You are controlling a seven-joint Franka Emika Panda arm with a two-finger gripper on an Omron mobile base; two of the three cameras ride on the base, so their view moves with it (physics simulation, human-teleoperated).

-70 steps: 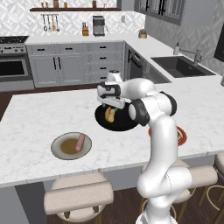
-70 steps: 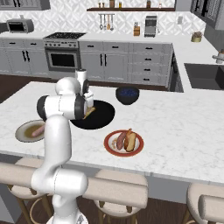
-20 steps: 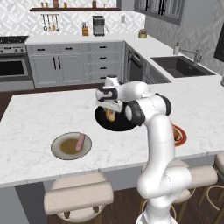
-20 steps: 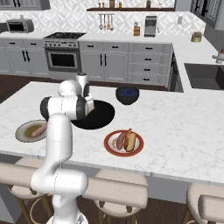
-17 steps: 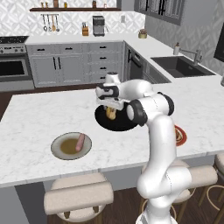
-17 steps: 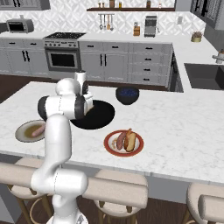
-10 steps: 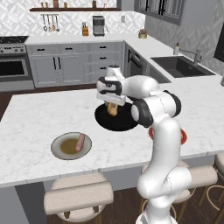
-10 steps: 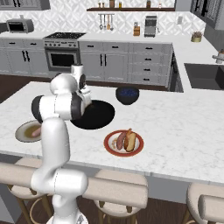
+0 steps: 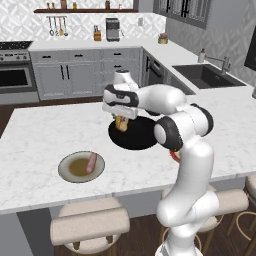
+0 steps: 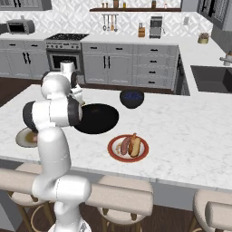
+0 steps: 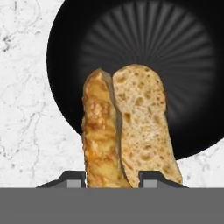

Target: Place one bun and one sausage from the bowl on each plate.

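Golden-crusted and split lengthwise, the bun (image 11: 127, 131) hangs clamped in the gripper (image 9: 121, 123), which hovers over the near-left rim of the black bowl (image 9: 142, 138), lifted off it. From the hand view the bowl (image 11: 175, 65) looks empty below the bun, its ribbed floor bare.

Judging by the plates, this is the second bun. The red-rimmed plate (image 10: 113, 152), well off to the gripper's right past the bowl, already carries a bun and a sausage side by side. The grey-rimmed plate (image 9: 65, 172), to the gripper's left and nearer the stools, holds only a sausage (image 9: 92, 162), so the bun likely belongs there.

The next move calls for a carry left and toward the desk's near edge, then a descent onto the olive centre beside the sausage rather than on top of it.

White marble desk (image 9: 45, 135) between gripper and that plate lies open, with nothing standing in the path. That plate sits fairly close to the desk's front edge, so an overshoot could drop the bun toward the stools.
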